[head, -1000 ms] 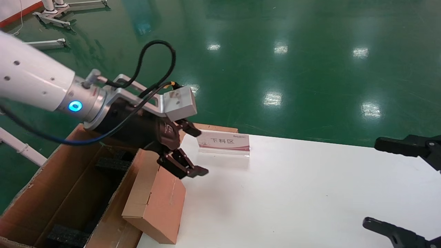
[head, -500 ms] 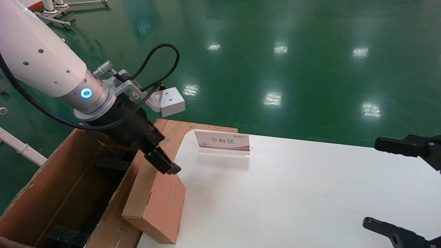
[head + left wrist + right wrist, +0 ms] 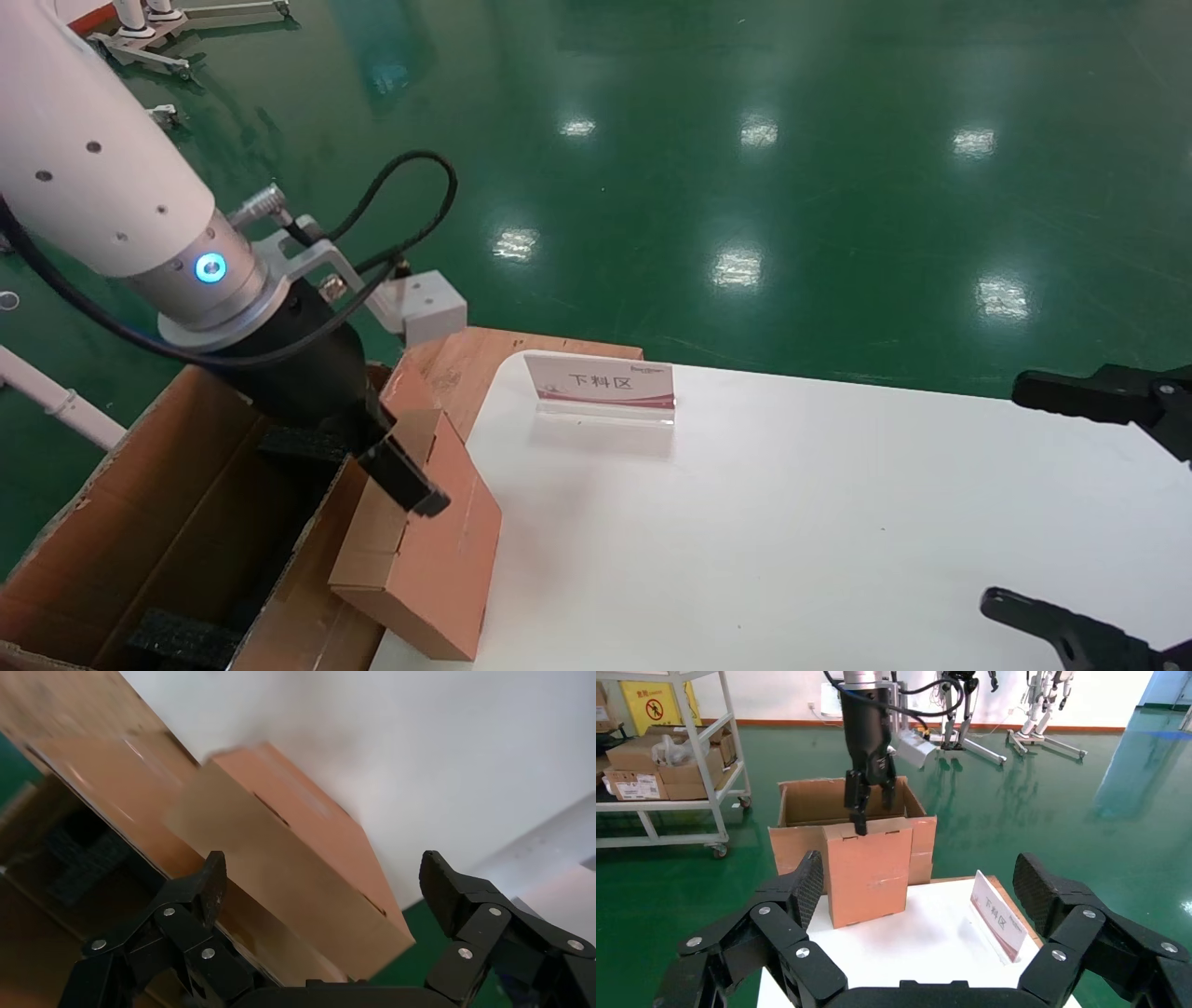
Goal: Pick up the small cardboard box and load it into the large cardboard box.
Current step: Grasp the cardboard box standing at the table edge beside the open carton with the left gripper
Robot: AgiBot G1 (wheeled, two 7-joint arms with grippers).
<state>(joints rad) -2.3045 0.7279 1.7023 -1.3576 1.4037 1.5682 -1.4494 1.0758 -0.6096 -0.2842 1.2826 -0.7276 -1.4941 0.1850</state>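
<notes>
Left gripper (image 3: 391, 466): I see it low over the upper edge of the small box, with the fingers spread apart, one on each side of that edge; it does not clamp anything. From the right wrist view one finger (image 3: 860, 815) reaches down to the top of the box.
Small box (image 3: 424, 540): it stands upright at the left edge of the table, against the wall of the large box and outside it.
Large box (image 3: 140, 522): it stands open beside the table on the left, with black foam blocks (image 3: 182, 638) inside.
Table (image 3: 792, 522): white, with a small sign (image 3: 601, 384) standing near its far edge.
Right gripper (image 3: 919, 903): I keep it parked over the right side of the table, fingers wide apart.
</notes>
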